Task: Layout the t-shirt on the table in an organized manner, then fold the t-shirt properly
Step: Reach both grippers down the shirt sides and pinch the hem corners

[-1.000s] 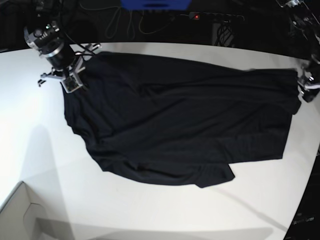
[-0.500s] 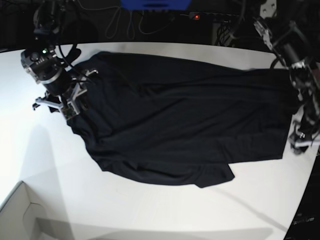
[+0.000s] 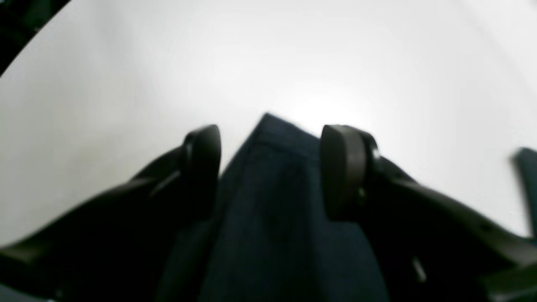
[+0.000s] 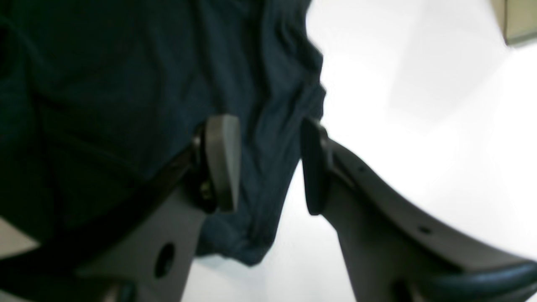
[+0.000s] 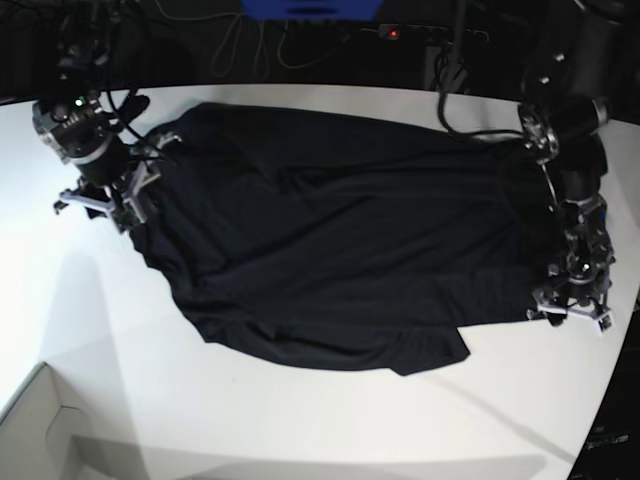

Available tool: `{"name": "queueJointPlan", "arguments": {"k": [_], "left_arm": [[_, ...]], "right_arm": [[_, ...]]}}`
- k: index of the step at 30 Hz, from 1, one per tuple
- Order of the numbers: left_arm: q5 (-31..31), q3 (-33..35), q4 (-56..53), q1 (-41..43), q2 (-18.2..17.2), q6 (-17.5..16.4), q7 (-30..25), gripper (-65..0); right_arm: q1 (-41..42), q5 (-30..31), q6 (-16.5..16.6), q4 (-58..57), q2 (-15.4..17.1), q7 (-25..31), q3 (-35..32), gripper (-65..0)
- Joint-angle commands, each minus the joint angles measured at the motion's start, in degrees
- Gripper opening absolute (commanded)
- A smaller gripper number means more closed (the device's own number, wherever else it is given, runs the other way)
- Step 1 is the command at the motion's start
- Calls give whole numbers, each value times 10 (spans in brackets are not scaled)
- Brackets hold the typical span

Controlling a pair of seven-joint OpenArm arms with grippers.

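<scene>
The black t-shirt (image 5: pixel 340 250) lies spread and wrinkled across the white table (image 5: pixel 300 420), with a folded flap at its front edge. My left gripper (image 5: pixel 572 315) stands at the shirt's front right corner. In the left wrist view it (image 3: pixel 270 167) is open, its fingers either side of a shirt corner (image 3: pixel 277 201) on the table (image 3: pixel 293 50). My right gripper (image 5: pixel 125 212) stands at the shirt's left edge. In the right wrist view it (image 4: pixel 268 165) is open, with a bunched shirt edge (image 4: pixel 105 63) between its fingers.
A white box corner (image 5: pixel 40 430) sits at the front left and shows in the right wrist view (image 4: pixel 516 21). Cables, a blue object (image 5: pixel 310 8) and a power strip with a red light (image 5: pixel 393 33) lie beyond the curved far edge.
My left arm has moved down the shirt's right edge from the back right corner to the front right corner. My right gripper has shifted slightly left and forward along the left edge.
</scene>
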Motion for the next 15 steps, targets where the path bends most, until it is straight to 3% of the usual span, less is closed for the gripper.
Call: {"name": "queueJointPlan", "arguments": {"k": [1,6,11,13,15], "left_arm": [[8,0,-10,-30,-8,-2,-28,-288],[28,0,-62,-45,-12,-4,-67,-288],[57,0,-63,-44,-7,-5,-70,-294],[59,0,-63,-43,-7,-5,-68,-326],[55,0,-63,-34,-7,-5,-69,-412]], "right_arm": [[3,8,-2,9,3,13,1,-406],[2,8,-2,9,3,13,1,-406],[6,8,-2,9,3,14,1,-406],[8,8,-2,10,3,16,1,-406],[27,8,-2,10,3,16,1,-402]]}}
